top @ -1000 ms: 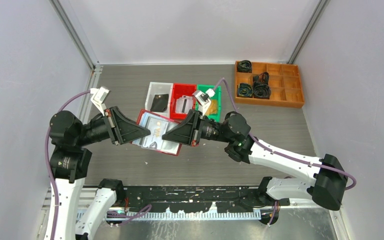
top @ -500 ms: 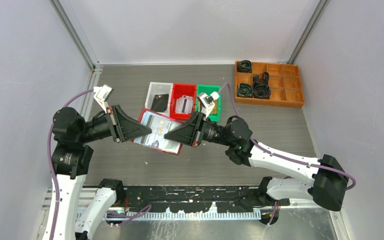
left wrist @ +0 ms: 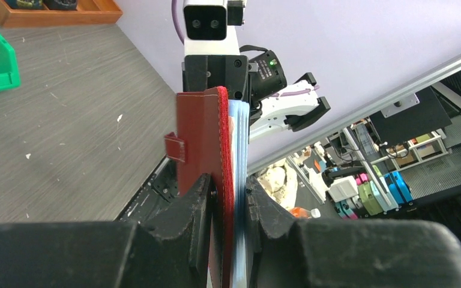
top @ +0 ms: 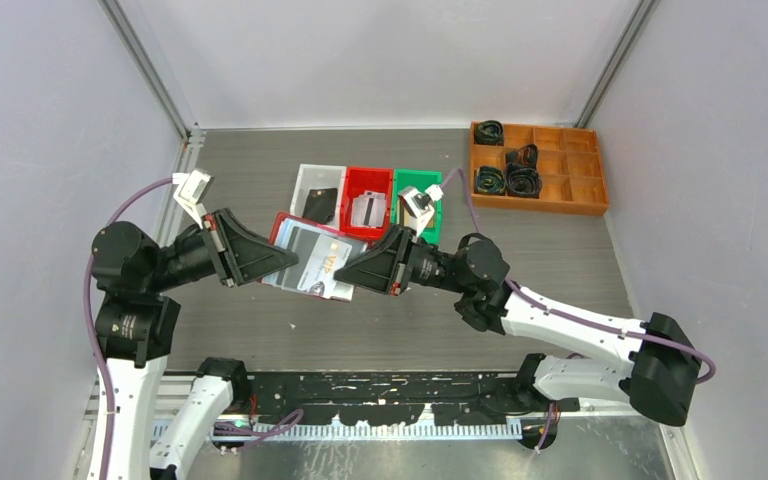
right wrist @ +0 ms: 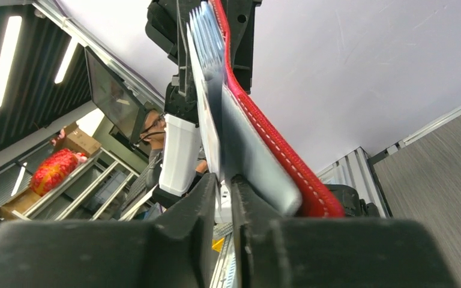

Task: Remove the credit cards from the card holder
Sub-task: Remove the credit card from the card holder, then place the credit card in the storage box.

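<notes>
The red card holder (top: 282, 231) hangs in the air between the two arms, open, with its pale sleeves up. My left gripper (top: 272, 258) is shut on its left end. In the left wrist view the jaws (left wrist: 228, 192) clamp the red cover (left wrist: 207, 144) and the pale blue sleeves (left wrist: 239, 138). My right gripper (top: 348, 273) is opening around a silvery card marked VIP (top: 328, 262) that sticks out of the holder's right side. In the right wrist view the gripper's slightly open jaws are around this thin pale card (right wrist: 207, 120) beside the red stitched edge (right wrist: 276, 156).
Three small bins stand behind the holder: a white bin (top: 305, 180) with a black card (top: 320, 205), a red bin (top: 367, 180) with a silvery card (top: 366, 210), and a green bin (top: 434, 190). An orange compartment tray (top: 580, 170) with black coils is at the back right.
The two grippers have drawn slightly apart, the left staying almost in place with the holder and the right going right. The VIP card shows further out of the holder, which has stayed off the table.
</notes>
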`<state>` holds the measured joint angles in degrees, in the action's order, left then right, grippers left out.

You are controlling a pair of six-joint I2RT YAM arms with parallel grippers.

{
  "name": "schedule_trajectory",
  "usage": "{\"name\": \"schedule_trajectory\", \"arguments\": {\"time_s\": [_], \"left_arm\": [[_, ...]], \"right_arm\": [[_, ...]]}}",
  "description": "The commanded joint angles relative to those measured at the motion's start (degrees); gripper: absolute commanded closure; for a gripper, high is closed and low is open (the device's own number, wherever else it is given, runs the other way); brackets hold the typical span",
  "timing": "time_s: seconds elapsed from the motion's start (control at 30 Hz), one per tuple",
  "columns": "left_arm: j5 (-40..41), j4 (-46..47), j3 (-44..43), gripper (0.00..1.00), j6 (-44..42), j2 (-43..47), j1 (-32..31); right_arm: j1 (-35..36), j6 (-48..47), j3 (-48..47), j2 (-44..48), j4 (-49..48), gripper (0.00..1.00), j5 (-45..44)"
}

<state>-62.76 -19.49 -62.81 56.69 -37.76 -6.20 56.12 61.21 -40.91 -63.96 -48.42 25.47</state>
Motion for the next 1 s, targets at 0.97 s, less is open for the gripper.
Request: {"name": "schedule_trajectory", "arguments": {"time_s": [0.97], "left_arm": [[7.1,-17.7,-10.8,1.00,-31.6,-2.5,0.1]], "right_arm": [[-21.3,-18.7,-13.5,13.1,48.4,1.00,4.9]]}}
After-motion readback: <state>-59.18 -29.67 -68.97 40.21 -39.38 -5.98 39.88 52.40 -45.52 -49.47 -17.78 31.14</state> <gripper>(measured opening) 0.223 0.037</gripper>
